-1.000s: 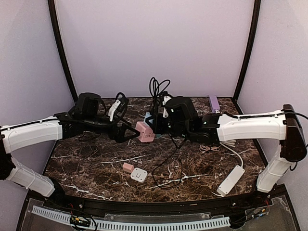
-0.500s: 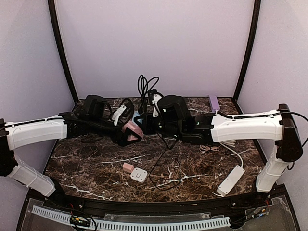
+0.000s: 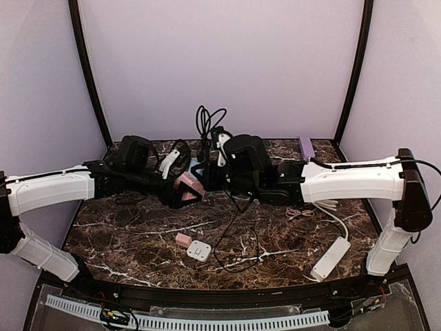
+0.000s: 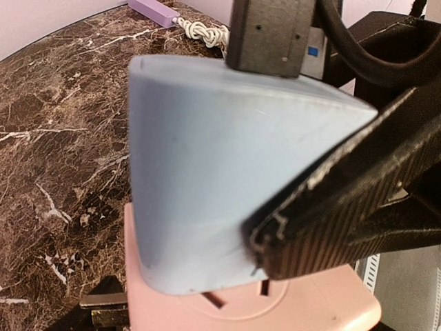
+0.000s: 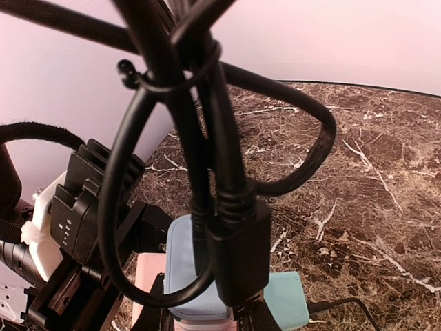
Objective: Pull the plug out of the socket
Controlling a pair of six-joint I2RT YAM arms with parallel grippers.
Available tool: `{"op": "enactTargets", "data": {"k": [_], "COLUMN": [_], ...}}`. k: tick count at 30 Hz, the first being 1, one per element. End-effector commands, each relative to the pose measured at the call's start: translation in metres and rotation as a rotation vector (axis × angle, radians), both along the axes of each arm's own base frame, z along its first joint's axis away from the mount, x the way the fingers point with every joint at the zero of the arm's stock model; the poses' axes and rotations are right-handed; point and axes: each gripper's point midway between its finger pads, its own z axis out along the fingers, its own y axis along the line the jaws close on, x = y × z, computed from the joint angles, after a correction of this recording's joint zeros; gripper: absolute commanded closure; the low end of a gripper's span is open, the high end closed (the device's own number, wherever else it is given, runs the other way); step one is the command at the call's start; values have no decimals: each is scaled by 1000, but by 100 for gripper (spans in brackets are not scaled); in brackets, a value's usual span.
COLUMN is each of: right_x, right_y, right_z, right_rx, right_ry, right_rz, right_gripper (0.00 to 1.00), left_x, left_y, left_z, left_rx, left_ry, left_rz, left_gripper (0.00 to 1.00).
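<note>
1. The right arm has shifted left along the back of the dark marble-patterned worktop point(image 3: 131, 234) since a second ago. It has carried the pink cube-shaped plastic socket block point(image 3: 187, 183) and the looped black cable bundle point(image 3: 207, 121) with it. Over that time the left gripper point(image 3: 182, 194) has drawn its jaws in.
2. The socket block now sits over the back of the worktop, just left of its middle, between the two arms.
3. The left gripper pinches the socket block. In the left wrist view one ribbed black finger point(image 4: 337, 207) lies against the socket's outlet face and the lower corner of the light blue plastic adapter block point(image 4: 207, 165) plugged into it.
4. The black rectangular plug point(image 5: 238, 258) is seated in the far end of the blue adapter, with its cables rising from it.
5. The right gripper point(image 3: 210, 174) has its jaws pressed together on the blue adapter.
6. Toward the front middle, a small flat pink block point(image 3: 182, 239) lies just beside a white square adapter point(image 3: 199, 250).
7. A long white power strip point(image 3: 331, 256) lies near the front right corner.
8. A purple bar point(image 3: 306, 147) lies at the back right corner.
</note>
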Motion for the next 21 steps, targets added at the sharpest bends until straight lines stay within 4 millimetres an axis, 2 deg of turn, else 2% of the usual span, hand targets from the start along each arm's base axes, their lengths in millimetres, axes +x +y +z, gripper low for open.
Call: {"op": "enactTargets", "data": {"k": [1,4,8,21], "right_x": [4,7,10,5], "right_y": [6,2,0,0], "right_z": [16,8,7,9], "right_rx": [73,111,170,148], "right_ry": [19,88,147,101], "right_rz": [-20,-21,1,12], "right_gripper": [100,100,100,100], "left_x": [-1,-3,-7,-9], "left_y": [1,0,-1,-5], "left_z": [17,18,18,18], "left_rx": [-31,-31,-25,-33], "left_ry": [-66,-79,-102,-93], "left_rz": [-7,-15,-30,-40], "left_gripper": [82,91,97,99]}}
